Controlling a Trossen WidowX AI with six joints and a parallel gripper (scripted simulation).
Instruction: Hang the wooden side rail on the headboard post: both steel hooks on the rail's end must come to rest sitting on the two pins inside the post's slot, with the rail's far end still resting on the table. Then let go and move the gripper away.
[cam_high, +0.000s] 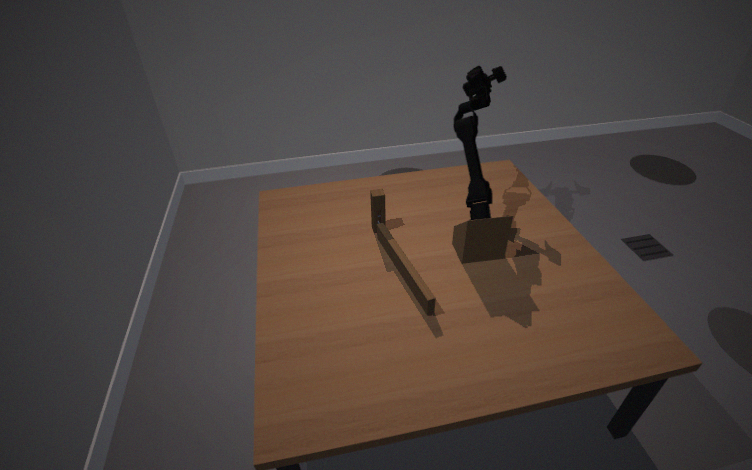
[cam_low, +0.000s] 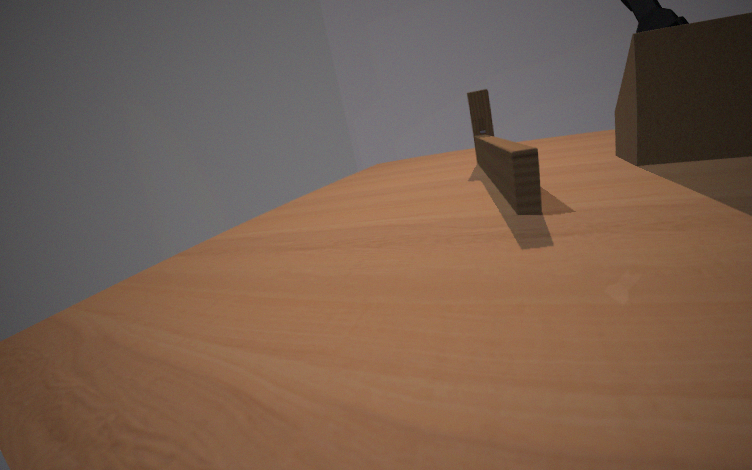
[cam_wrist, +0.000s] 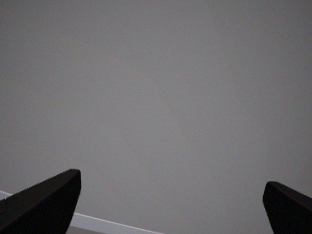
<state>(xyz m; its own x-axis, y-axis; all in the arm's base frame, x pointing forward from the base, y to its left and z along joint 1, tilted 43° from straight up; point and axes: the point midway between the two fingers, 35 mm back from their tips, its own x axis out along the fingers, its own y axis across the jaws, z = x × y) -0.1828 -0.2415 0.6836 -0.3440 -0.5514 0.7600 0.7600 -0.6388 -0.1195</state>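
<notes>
The wooden headboard post (cam_high: 378, 206) (cam_low: 480, 112) stands upright. The wooden side rail (cam_high: 409, 271) (cam_low: 527, 181) stands on edge, one end at the foot of the post and the far end on the table (cam_high: 332, 332) (cam_low: 332, 332). A small bright metal part (cam_low: 483, 131) shows in the post's slot just above the rail's top. The hooks are hidden, so I cannot tell whether they sit on the pins. My gripper (cam_wrist: 174, 186) is open and empty, held high and away from the rail and post, with the wall behind its fingers in the wrist view.
A large brown block (cam_high: 486, 239) (cam_low: 690, 91) stands at the arm's base, to the right of the rail. The arm (cam_high: 471, 157) rises above it. The table's back edge lies behind the post.
</notes>
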